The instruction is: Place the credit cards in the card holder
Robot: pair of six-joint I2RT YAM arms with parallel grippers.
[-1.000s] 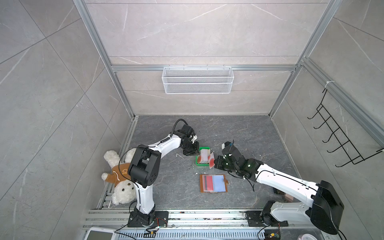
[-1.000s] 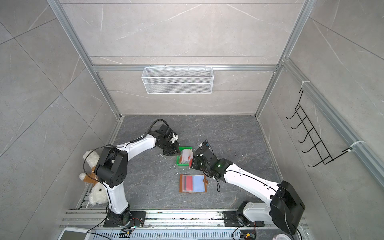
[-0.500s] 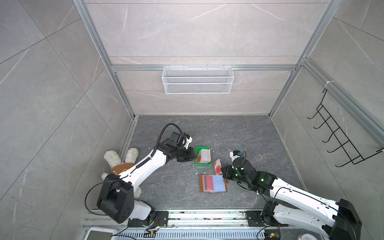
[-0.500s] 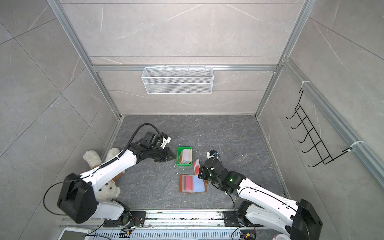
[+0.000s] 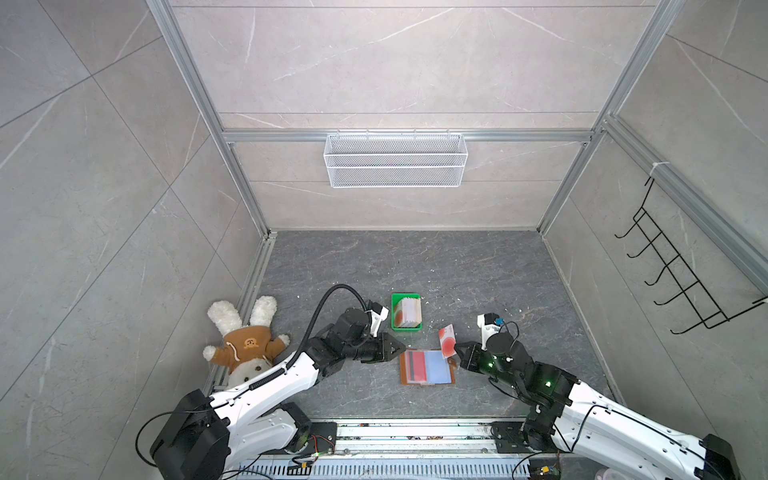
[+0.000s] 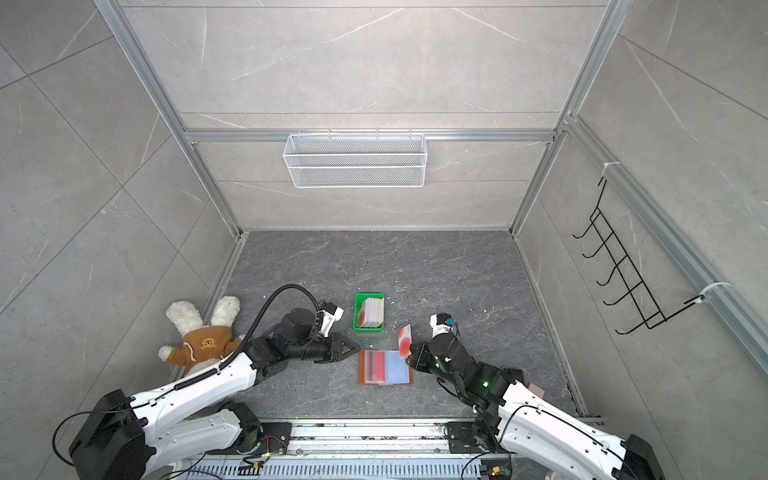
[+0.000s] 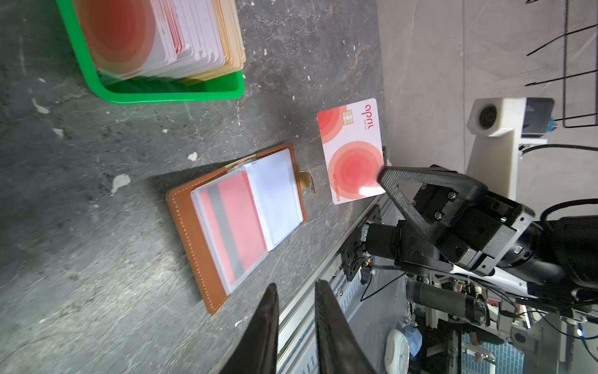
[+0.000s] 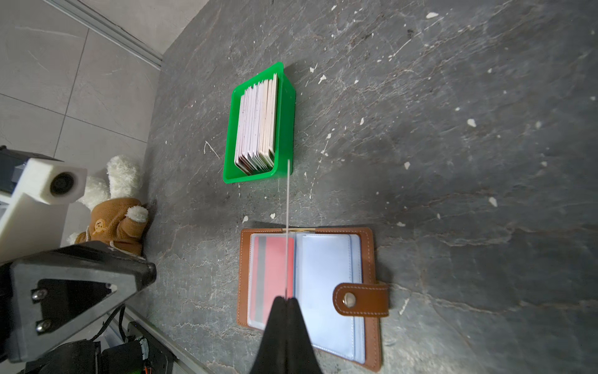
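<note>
Since a second ago: both your arms have pulled back from the green tray (image 5: 393,312). Your left tool (image 5: 400,345) has swung down beside the card holder (image 5: 427,368), and your right tool (image 5: 457,347) has carried one card away from the tray.
Left tool: in the left wrist view its fingers (image 7: 268,311) stand a little apart with nothing between them. In both top views the tip points at the holder's far left corner, just beside it. You cannot tell whether it touches.
Right tool: clenched on the held card (image 5: 446,341), gripping a lower corner.
Held card: whitish-pink with red-orange rings, standing upright in the air over the holder's right side. Your right wrist view shows it edge-on, as a thin line.
Card holder: lies open and flat on the tabletop (image 5: 478,270), between the two tools. A red card with a dark stripe sits in its left sleeve, and the snap strap (image 8: 360,299) is folded over the right page.
Credit cards: the rest stand packed on edge in the green tray, just beyond the holder.
Plush rabbit (image 5: 245,340): lies at the left edge, well apart from the work.
</note>
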